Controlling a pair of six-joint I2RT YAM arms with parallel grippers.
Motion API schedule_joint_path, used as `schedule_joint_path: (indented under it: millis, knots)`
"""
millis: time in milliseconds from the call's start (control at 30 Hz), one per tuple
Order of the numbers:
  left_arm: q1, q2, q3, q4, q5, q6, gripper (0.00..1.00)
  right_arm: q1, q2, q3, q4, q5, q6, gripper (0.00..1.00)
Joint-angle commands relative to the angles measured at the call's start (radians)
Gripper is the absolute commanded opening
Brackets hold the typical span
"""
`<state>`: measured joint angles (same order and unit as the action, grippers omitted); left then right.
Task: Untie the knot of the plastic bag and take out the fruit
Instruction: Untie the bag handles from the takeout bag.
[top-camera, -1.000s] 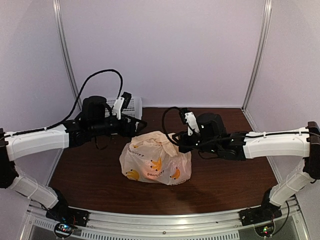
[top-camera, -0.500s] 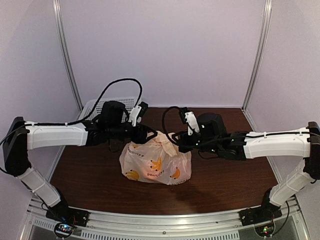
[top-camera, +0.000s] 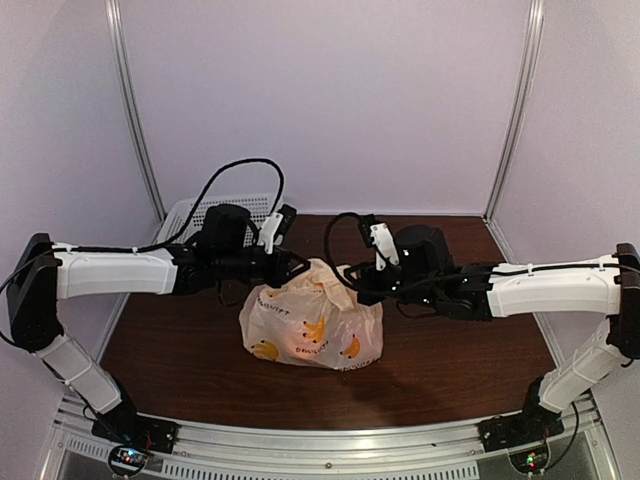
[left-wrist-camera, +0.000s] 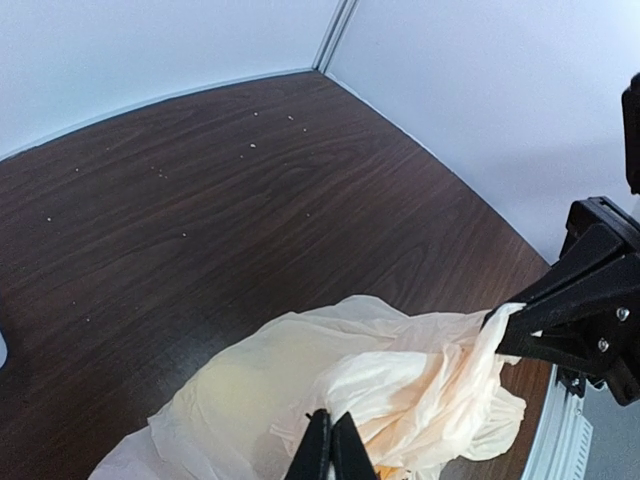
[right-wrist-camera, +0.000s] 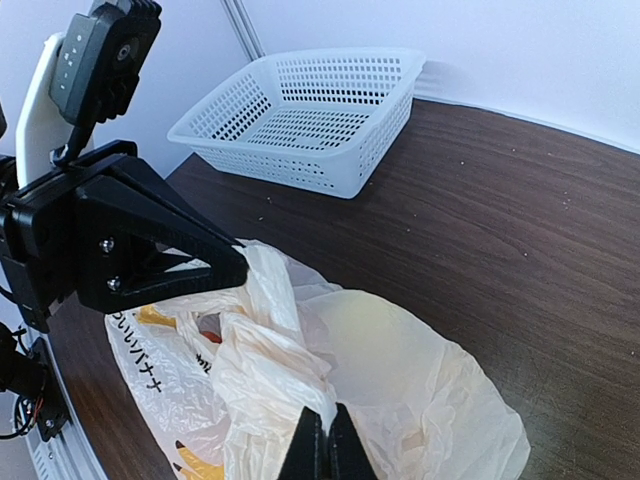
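The left gripper (left-wrist-camera: 331, 422) is clenched, its two black fingers pressed together with a fold of the plastic bag (left-wrist-camera: 300, 390) pinched at their tips. From the right wrist view the same tips sit at the end of a flap of film on the bag's upper left side. The right gripper (right-wrist-camera: 325, 415) is likewise closed tight on the film. The left wrist view shows a twisted strand of cream plastic drawn taut into its tip.

Between the two grippers lies the bunched neck (right-wrist-camera: 265, 345) of the bag, a crumple of folds in which no separate tie can be made out.

The bag's side carries small yellow bananas and dark lettering. In the right wrist view a line of Japanese characters runs down the near face and appears to read バナナ. In the top view the lettering is too small to read.

The fruit (right-wrist-camera: 205, 325) shows only as a reddish patch at a gap in the film, and in the top view as an orange glow low in the bag.

The bag rests near the middle of the dark wood-grain table (top-camera: 450, 360). A white perforated basket (right-wrist-camera: 310, 115) stands well apart at the far left corner, behind the left arm.
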<state>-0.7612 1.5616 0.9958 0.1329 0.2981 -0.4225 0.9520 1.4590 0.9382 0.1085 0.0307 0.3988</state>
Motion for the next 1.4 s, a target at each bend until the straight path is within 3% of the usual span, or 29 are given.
schedule_joint_path:
  millis: [0, 433, 1367]
  knots:
    - [-0.003, 0.001, -0.019, 0.059, 0.02, -0.019, 0.0, -0.004, -0.005, 0.015, -0.015, 0.04, 0.018, 0.0]
    - [0.003, -0.095, -0.055, 0.049, -0.112, -0.072, 0.0, -0.021, -0.037, 0.038, -0.065, 0.123, 0.029, 0.0]
    - [0.048, -0.174, -0.198, 0.073, -0.187, -0.151, 0.0, -0.069, -0.05, -0.066, -0.03, 0.127, 0.1, 0.0]
